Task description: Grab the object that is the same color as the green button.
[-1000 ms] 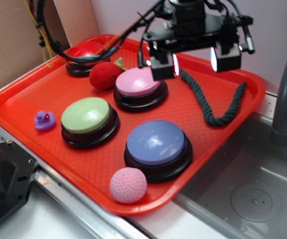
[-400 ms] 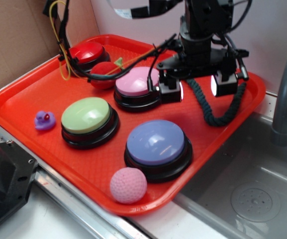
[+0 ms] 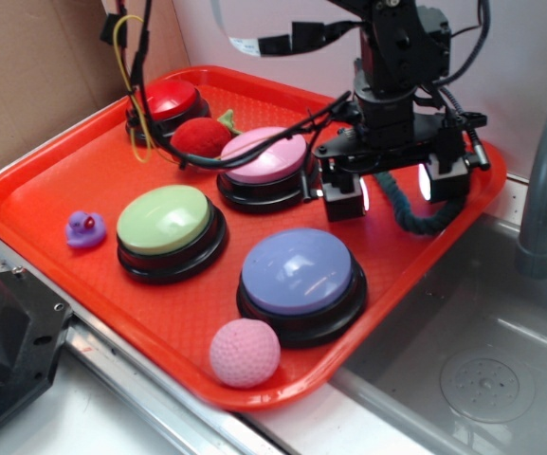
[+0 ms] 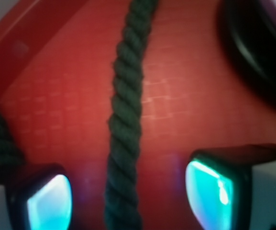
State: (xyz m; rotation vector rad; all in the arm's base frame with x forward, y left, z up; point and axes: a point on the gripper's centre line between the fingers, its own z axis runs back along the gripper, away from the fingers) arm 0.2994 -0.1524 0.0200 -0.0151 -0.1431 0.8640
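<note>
One change: your gripper [image 3: 396,194] has dropped low over the tray [image 3: 45,180].
Jaws: spread wide, straddling the green rope [image 4: 126,120].
Meaning: you can close now.

A red plastic tray [image 3: 55,190] carries four domed push buttons: lime-green [image 3: 165,220], pink [image 3: 264,156], lavender-blue [image 3: 298,271] and red [image 3: 166,98]. It also holds a red plush strawberry [image 3: 201,136], purple toy duck [image 3: 85,228], pink knitted ball [image 3: 245,352] and dark green twisted rope [image 4: 126,120].
</note>
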